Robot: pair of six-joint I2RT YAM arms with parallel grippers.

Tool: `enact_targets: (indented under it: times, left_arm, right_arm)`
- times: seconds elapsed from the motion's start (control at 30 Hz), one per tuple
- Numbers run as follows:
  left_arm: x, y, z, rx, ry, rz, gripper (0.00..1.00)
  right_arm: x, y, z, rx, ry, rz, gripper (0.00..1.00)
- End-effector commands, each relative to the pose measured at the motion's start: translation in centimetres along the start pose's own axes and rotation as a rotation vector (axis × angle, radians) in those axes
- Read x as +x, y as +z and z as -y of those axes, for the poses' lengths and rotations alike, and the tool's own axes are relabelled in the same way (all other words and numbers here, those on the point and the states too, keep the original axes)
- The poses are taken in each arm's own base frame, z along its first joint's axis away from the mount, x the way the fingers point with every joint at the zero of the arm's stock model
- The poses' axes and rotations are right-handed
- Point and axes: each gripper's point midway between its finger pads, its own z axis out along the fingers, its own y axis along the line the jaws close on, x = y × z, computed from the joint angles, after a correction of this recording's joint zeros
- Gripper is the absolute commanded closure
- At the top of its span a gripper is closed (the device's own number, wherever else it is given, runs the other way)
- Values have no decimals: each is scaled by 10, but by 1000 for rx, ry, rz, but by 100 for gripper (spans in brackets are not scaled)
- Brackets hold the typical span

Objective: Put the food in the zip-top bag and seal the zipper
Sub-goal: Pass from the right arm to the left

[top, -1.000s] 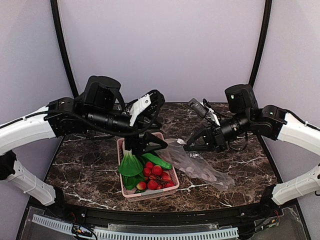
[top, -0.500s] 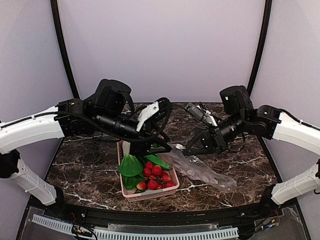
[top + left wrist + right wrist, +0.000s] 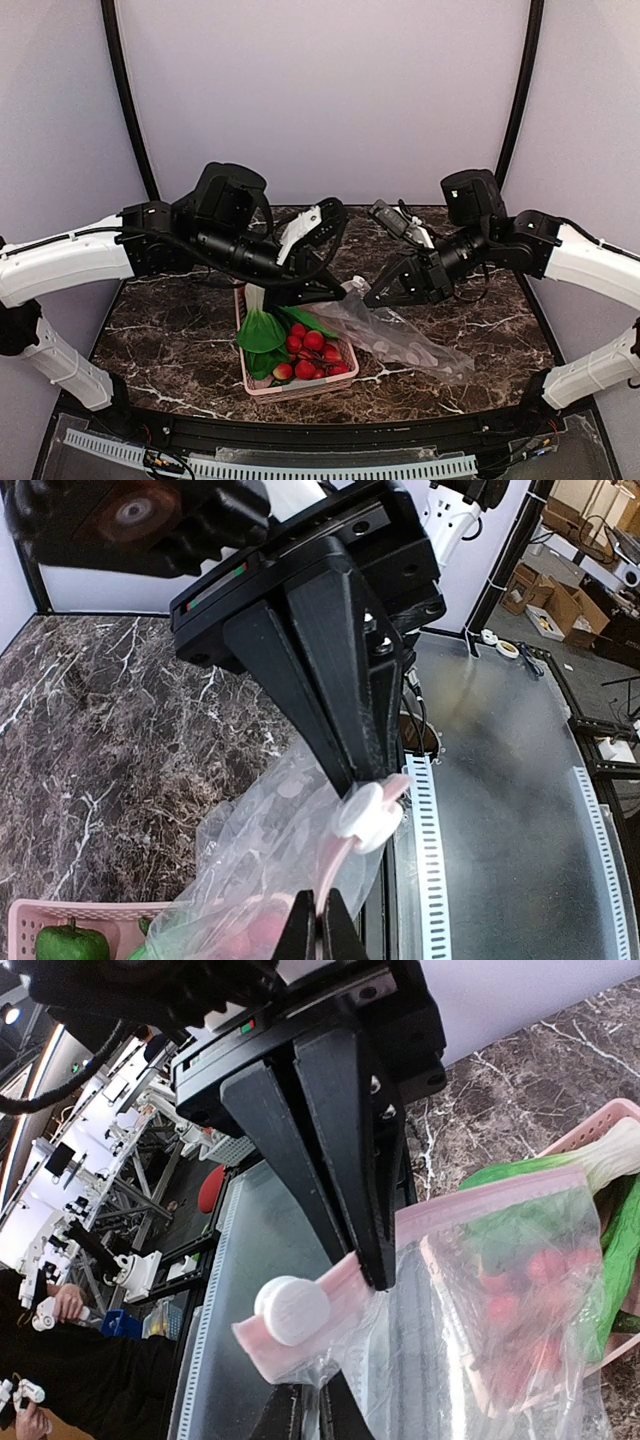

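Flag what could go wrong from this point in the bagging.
1. Both the left pincer and right pincer pinch the zipper near its white slider, so the zip-top bag may not gape wide enough.
2. The food sits in the pink basket with neither pincer free to fetch it.
3. The fingertip grips look shallow; the strip may slip.

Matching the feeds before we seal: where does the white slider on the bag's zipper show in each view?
Top external: slider, tiny, at centre, just right of the pink basket's far corner.
Left wrist: lower centre, at the bag's mouth edge.
Right wrist: lower left of centre, at the end of the pink zipper.
Shared landmark: the pink basket, seen in all three views.
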Motion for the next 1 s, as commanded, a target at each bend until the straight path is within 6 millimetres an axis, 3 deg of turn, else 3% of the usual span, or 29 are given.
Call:
enact_targets:
  times: [0.0, 0.1, 0.23, 0.33, 0.47, 0.97]
  left_arm:
    - [0, -9, -2, -47, -50, 51, 99]
    - [2, -16, -13, -118, -131, 72, 99]
    - [9, -17, -17, -141, -215, 71, 99]
    - [12, -19, -22, -159, -261, 75, 99]
    - [11, -21, -23, -162, -287, 84, 99]
    - [11, -20, -18, -132, -273, 99, 99]
  right_arm:
    - [-16, -10, 3, 75, -55, 69, 86]
    - [-24, -19, 2, 140, -106, 119, 55]
    - [-33, -33, 3, 249, -190, 190, 40]
    - [-34, -36, 10, 324, -229, 200, 39]
    - [-30, -25, 6, 336, -273, 181, 40]
    - [-29, 6, 24, 317, -269, 133, 60]
